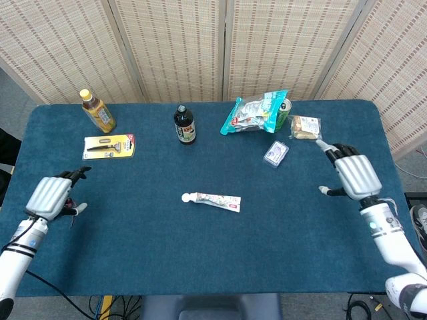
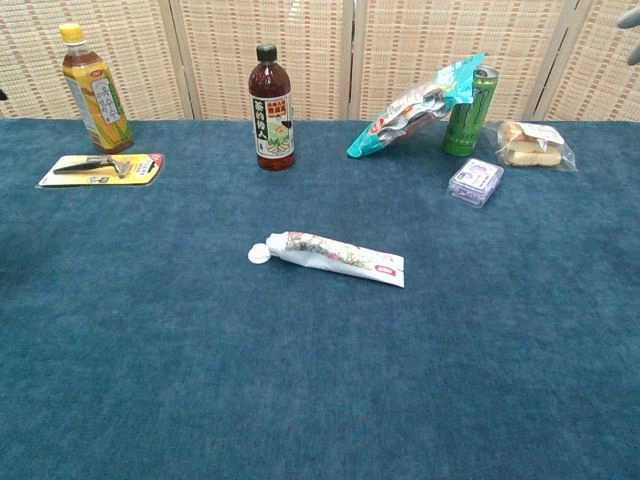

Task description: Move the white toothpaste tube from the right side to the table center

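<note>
The white toothpaste tube lies flat near the middle of the blue table, cap to the left; the chest view shows the tube alone, with no hand near it. My right hand hovers far to the right of it, near the table's right edge, fingers apart and holding nothing. Over by the left edge my left hand is likewise empty with its fingers spread. Neither hand shows clearly in the chest view.
At the back stand a yellow tea bottle, a razor pack, a dark bottle, a snack bag, a green can, a wrapped bun and a small purple box.
</note>
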`<state>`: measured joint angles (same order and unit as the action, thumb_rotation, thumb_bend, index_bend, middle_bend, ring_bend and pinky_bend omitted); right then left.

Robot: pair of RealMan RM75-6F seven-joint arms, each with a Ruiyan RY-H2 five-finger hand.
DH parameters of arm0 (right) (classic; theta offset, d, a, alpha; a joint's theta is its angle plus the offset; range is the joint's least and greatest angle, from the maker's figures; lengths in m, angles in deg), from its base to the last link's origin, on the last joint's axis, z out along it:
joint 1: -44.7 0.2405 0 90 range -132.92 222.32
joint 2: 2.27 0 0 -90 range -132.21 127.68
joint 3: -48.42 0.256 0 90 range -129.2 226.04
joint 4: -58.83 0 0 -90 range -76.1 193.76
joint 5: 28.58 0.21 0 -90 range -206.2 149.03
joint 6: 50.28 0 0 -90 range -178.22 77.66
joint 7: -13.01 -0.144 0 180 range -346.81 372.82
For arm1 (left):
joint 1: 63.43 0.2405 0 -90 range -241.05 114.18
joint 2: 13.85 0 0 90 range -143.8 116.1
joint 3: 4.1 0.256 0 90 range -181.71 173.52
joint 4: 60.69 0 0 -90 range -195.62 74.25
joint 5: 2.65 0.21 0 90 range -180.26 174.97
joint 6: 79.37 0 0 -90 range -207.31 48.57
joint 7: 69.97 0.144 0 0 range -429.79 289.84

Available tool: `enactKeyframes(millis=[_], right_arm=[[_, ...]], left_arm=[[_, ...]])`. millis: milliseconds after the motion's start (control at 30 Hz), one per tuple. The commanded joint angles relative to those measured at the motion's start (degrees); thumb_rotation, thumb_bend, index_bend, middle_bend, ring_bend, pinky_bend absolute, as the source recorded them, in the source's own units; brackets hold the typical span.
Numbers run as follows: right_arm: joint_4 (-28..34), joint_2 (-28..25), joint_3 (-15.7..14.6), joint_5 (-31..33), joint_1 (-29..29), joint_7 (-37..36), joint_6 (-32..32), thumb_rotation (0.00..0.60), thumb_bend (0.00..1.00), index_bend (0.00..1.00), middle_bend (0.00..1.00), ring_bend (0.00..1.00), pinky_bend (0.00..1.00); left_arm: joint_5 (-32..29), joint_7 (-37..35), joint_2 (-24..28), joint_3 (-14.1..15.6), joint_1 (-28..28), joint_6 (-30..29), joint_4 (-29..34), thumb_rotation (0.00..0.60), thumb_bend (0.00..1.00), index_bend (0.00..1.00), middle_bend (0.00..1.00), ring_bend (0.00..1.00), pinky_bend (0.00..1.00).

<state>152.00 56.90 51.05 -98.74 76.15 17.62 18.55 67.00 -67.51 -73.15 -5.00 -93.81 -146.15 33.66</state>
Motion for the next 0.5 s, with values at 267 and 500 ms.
enactKeyframes(millis=[267,500], right_arm=[[1.4,1.6,-3.3,-0.6,-14.1,3.2,14.4,0.600,0.19,0.12,0.27,0.19,0.21],[3.9,2.0,-3.8,-1.7,-19.7,4.3,19.5,0.600,0.22,0.14,0.29,0.19,0.21]], left_arm=[[-2.7,6.0,-2.9,1.1,12.8,-15.8,3.4,0.600,0.20,0.12,0.25,0.24,0.35],[2.1,6.2,-4.1,2.4,17.5,-20.9,4.8,0.600,0.20,0.12,0.25,0.24,0.34]])
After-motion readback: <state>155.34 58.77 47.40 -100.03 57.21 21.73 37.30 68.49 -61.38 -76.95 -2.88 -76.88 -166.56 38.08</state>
